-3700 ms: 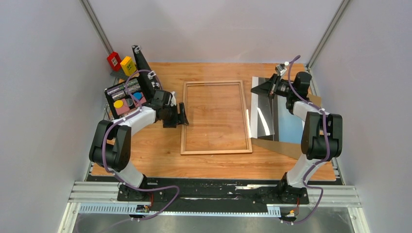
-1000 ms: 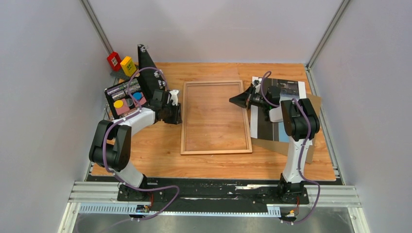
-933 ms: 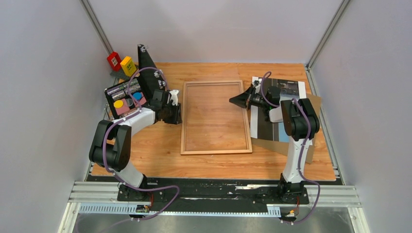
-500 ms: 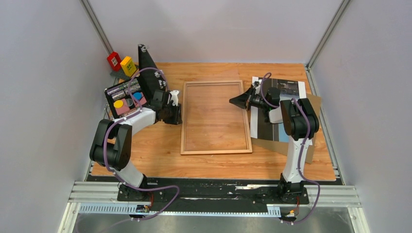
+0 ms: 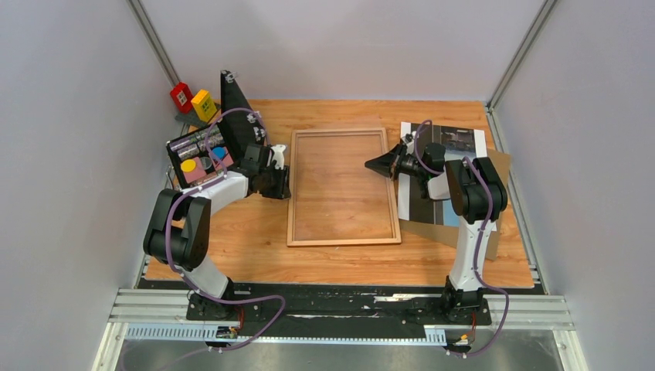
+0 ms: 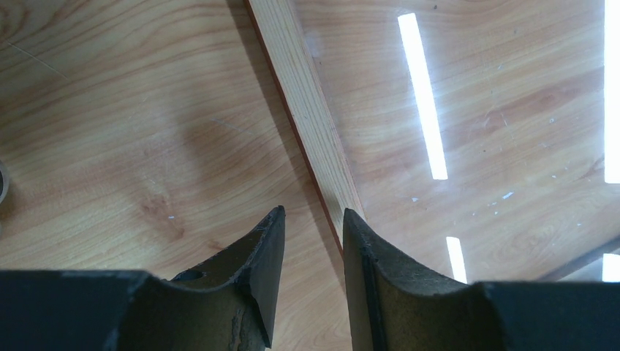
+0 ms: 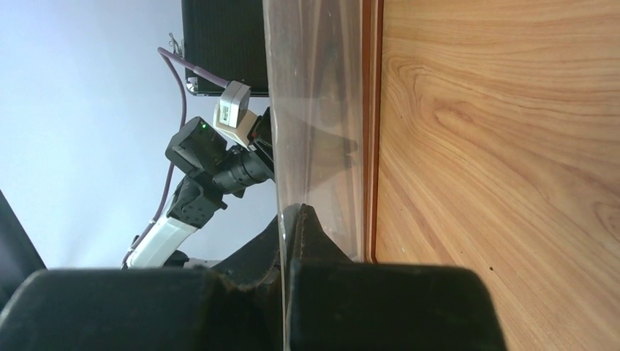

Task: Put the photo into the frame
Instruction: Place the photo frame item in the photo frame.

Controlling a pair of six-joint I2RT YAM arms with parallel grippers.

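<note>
The frame [image 5: 292, 185] lies pale back up in the middle of the table. My right gripper [image 5: 378, 164] is at its right rail, shut on the edge of the clear pane [image 7: 314, 110], which reaches over the frame's opening. In the right wrist view the fingers [image 7: 311, 234] pinch the sheet beside the reddish rail [image 7: 371, 110]. My left gripper [image 5: 282, 176] is at the left rail. In the left wrist view it [image 6: 313, 216] is open and empty, with the rail [image 6: 307, 110] running toward the gap. The photo [image 5: 456, 182] lies at the right.
The brown backing board [image 5: 498, 166] lies under the photo at the right edge. A black case [image 5: 197, 154] with coloured pieces stands open at the left, its lid [image 5: 232, 104] upright. A red block [image 5: 181, 96] and a yellow block [image 5: 204, 103] sit at the back left corner.
My right gripper has carried the clear pane from above the photo to the frame's right rail, and sunk well down. My left gripper has stayed at the left rail.
</note>
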